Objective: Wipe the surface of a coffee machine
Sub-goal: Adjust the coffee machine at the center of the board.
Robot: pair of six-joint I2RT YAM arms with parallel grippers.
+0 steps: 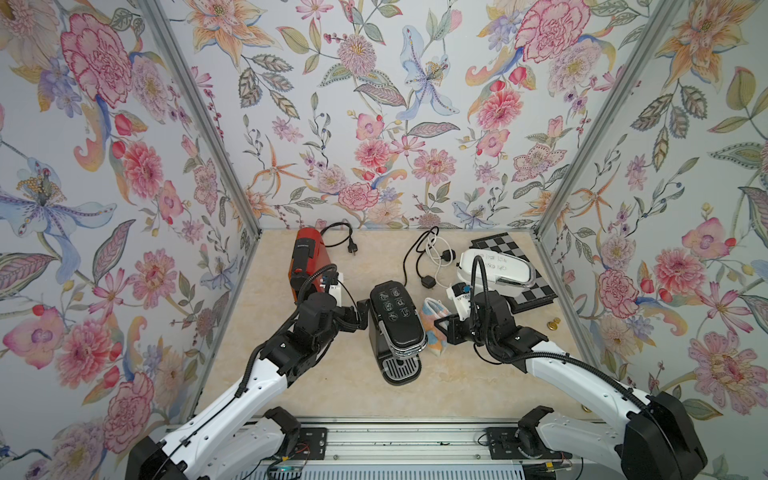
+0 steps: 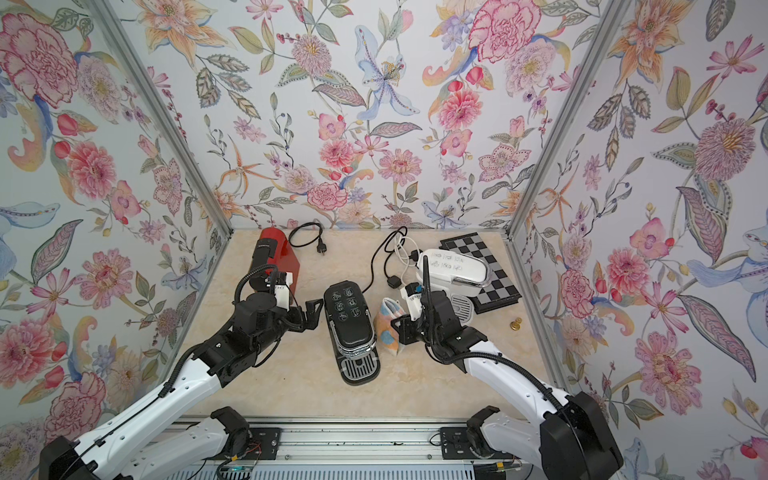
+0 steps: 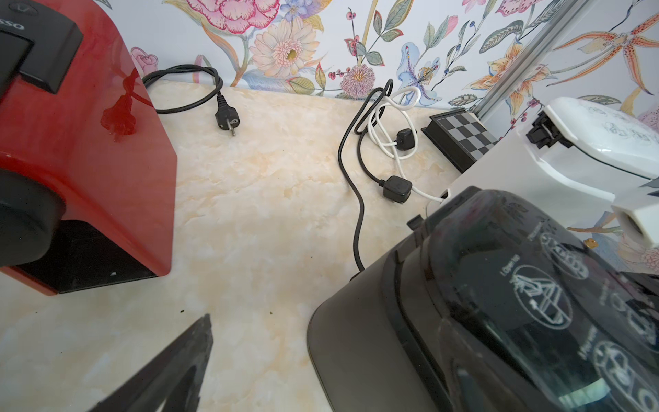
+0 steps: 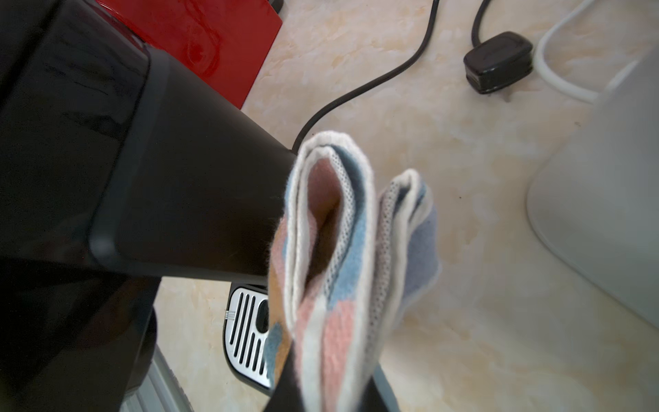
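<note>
In my right wrist view the cloth [image 4: 335, 267] buries most of the right gripper [image 4: 331, 392]. Only the dark fingers [image 4: 285, 388] show at the frame edge, pinched tight on the folded fabric. The left wrist view cuts off all but the two fingers of the left gripper [image 1: 359, 318]. In both top views its jaws stand spread wide and empty, just beside the black coffee machine [image 1: 397, 328] at mid-table [image 1: 316, 374]. Both arms reach in low from opposite sides, and the right holds the cloth against the machine's side wall — touching or nearly so. My right wrist hides part of the white machine [image 1: 494, 268].
</note>
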